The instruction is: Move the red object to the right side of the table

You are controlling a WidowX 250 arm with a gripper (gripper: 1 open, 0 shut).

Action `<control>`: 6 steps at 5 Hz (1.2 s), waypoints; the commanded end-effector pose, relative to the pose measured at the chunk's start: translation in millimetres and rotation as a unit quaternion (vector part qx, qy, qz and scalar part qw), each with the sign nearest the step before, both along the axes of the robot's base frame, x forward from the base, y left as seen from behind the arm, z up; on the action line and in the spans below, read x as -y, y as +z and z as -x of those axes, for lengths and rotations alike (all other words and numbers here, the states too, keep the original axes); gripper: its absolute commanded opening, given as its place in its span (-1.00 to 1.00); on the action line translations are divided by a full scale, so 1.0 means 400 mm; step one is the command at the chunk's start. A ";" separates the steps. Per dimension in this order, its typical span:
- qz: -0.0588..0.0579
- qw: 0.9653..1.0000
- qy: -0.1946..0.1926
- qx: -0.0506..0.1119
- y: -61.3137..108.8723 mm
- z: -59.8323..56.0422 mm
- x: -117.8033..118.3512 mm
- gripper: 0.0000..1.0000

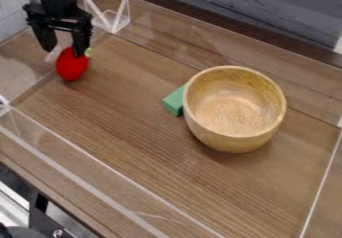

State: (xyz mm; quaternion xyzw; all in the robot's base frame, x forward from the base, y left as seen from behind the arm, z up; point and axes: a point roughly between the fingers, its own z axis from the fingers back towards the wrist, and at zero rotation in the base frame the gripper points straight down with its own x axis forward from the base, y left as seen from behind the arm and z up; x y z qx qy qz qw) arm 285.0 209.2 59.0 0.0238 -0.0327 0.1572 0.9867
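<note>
The red object (71, 67), a small strawberry-shaped toy, lies on the table (147, 152) near its far left side. My gripper (67, 48) hangs straight down right over it, open, with one black finger on either side of the toy's top. The green leafy top is mostly hidden behind the fingers. I cannot tell whether the fingers touch the toy.
A wooden bowl (235, 106) stands right of centre, with a flat green block (174, 101) tucked against its left side. Low clear acrylic walls (114, 17) edge the tabletop, one close behind the gripper and one along the left edge.
</note>
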 end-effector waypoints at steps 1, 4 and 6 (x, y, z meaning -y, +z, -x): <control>-0.021 0.999 -0.025 0.027 0.049 -0.026 -0.011 1.00; -0.019 0.998 -0.042 0.036 0.052 -0.042 -0.009 1.00; -0.022 0.999 -0.010 0.037 0.015 -0.043 -0.006 1.00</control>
